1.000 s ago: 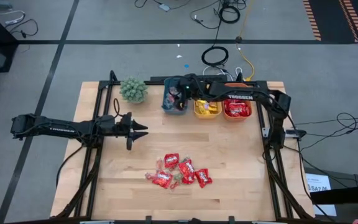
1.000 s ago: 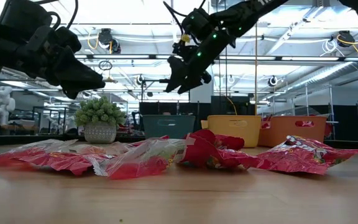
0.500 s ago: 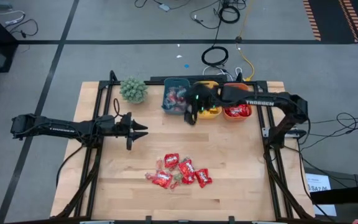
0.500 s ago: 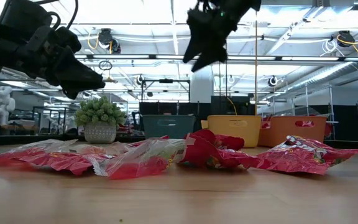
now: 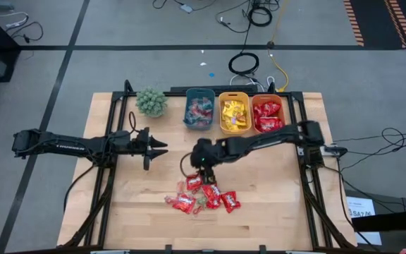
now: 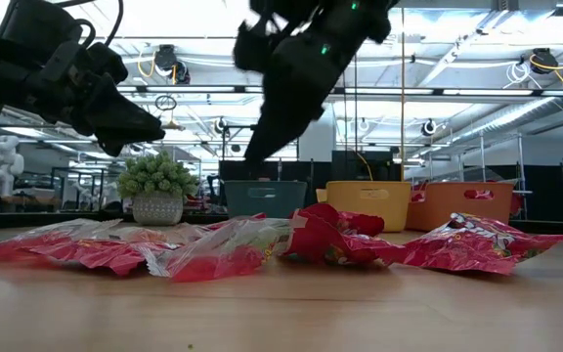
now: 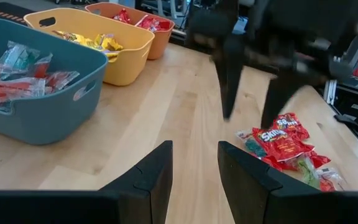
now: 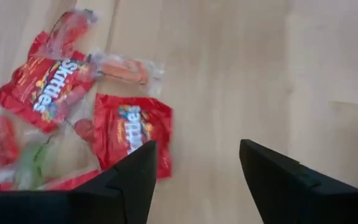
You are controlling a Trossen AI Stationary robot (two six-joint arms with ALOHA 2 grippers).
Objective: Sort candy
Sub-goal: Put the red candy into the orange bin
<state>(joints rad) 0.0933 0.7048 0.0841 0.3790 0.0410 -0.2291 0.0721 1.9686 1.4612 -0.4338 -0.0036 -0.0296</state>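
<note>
Red shiny packets of candy (image 5: 201, 195) lie heaped on the front half of the wooden bench (image 5: 273, 197), well apart from the teal bin (image 5: 199, 110), yellow bin (image 5: 235, 115) and orange bin (image 5: 267, 114) at the back, each already holding some sweets. The right claw (image 5: 201, 161) hangs released and empty just above the heap, so I'd judge it is reaching for another piece; next it needs to drop onto one packet and clench. The left claw (image 5: 155, 147) waits to the side, fingers parted.
</note>
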